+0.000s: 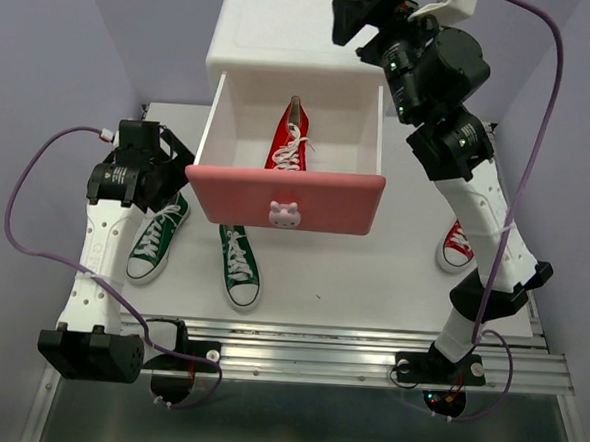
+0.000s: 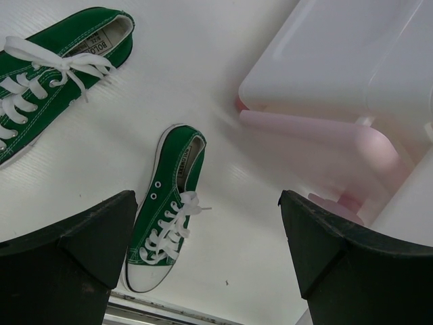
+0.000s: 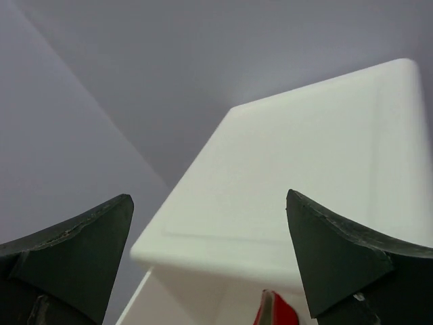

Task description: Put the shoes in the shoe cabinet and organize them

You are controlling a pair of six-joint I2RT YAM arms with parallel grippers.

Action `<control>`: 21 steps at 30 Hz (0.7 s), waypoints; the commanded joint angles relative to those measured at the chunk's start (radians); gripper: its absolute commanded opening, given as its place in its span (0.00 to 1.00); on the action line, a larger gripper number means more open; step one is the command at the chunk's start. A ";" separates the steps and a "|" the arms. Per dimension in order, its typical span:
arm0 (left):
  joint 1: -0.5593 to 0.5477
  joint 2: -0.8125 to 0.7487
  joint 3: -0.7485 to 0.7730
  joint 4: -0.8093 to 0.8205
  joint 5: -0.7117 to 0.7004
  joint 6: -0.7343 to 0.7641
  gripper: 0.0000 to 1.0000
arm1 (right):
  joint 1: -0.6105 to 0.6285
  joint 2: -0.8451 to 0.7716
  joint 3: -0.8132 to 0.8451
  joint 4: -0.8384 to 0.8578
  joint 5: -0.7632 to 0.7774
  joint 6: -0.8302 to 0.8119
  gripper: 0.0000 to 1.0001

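Both empty, wide open: left claw (image 2: 208,196), right claw (image 3: 208,198). Likely next: right takes red shoe (image 1: 457,246), 4 o'clock of drawer (image 1: 282,195); lay parallel beside mate (image 1: 290,136).

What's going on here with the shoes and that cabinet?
Two robot arms are putting sneakers into a white shoe cabinet. Its pink drawer stands open with one red sneaker inside. The other red sneaker, the left green sneaker and the middle green sneaker lie on the table. The left gripper is open beside the drawer's corner, the right gripper open above the cabinet; neither holds anything.
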 commanded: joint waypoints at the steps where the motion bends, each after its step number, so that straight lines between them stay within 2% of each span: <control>1: 0.005 -0.009 -0.007 0.021 -0.002 0.022 0.99 | -0.135 -0.055 -0.026 0.040 0.091 0.024 1.00; 9: 0.005 -0.033 -0.034 0.009 -0.002 0.024 0.99 | -0.308 -0.081 -0.118 -0.084 0.190 0.062 1.00; 12: 0.005 -0.043 -0.045 0.001 -0.002 0.025 0.99 | -0.457 -0.072 -0.118 -0.245 0.102 0.205 1.00; 14: 0.005 -0.046 -0.045 -0.008 -0.005 0.027 0.99 | -0.578 -0.057 -0.136 -0.398 -0.025 0.312 1.00; 16: 0.005 -0.047 -0.045 -0.013 -0.008 0.030 0.99 | -0.626 -0.040 -0.136 -0.572 -0.063 0.377 1.00; 17: 0.005 -0.047 -0.045 -0.019 -0.010 0.032 0.99 | -0.637 -0.032 -0.144 -0.624 -0.066 0.372 1.00; 21: 0.005 -0.055 -0.059 -0.025 -0.010 0.036 0.99 | -0.652 -0.003 -0.207 -0.823 0.092 0.326 1.00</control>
